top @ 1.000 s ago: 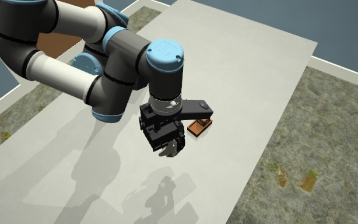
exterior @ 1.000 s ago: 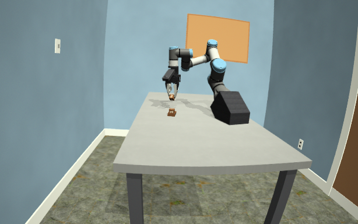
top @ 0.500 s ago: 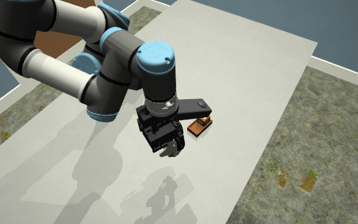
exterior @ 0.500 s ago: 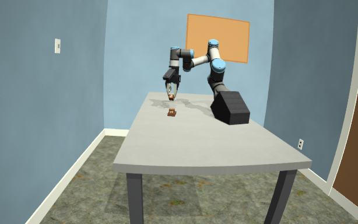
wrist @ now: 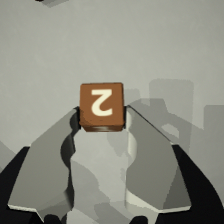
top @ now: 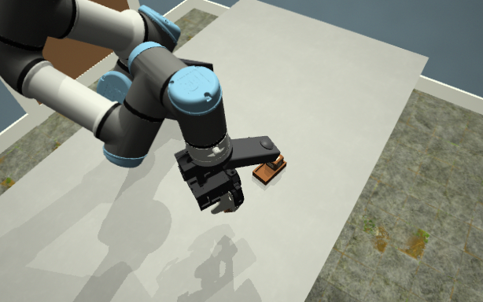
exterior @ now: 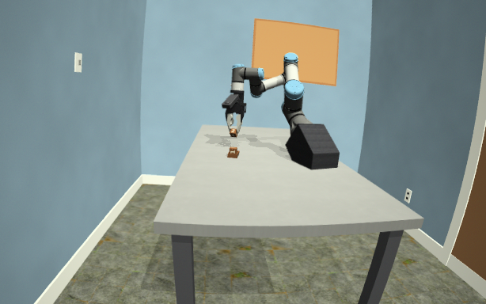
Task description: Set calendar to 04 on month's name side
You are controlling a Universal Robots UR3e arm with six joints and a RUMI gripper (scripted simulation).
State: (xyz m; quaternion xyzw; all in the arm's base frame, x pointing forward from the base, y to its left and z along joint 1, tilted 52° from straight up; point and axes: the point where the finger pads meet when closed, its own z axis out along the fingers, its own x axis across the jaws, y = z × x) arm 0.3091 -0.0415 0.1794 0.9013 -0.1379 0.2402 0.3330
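My gripper (top: 225, 208) (exterior: 233, 131) (wrist: 103, 108) is shut on a brown cube (exterior: 233, 133) (wrist: 102, 103), held above the table. In the wrist view the cube's face toward the camera shows a white 2, turned upside down; its lower side face is seen too steeply to read. The brown tray (top: 262, 174) (exterior: 233, 156) stands on the table, apart from the gripper. Another brown cube (top: 278, 161) (exterior: 233, 149) is at the tray's far-right end in the top view, partly hidden by the arm's dark bracket. Its digits and the tray's lettering cannot be read.
The grey table (top: 315, 98) (exterior: 269, 198) carries the tray and the robot's black base (exterior: 317, 146). The dark bracket (top: 252, 151) on the wrist reaches out over the tray's edge in the top view. The table's long edge lies beyond the tray.
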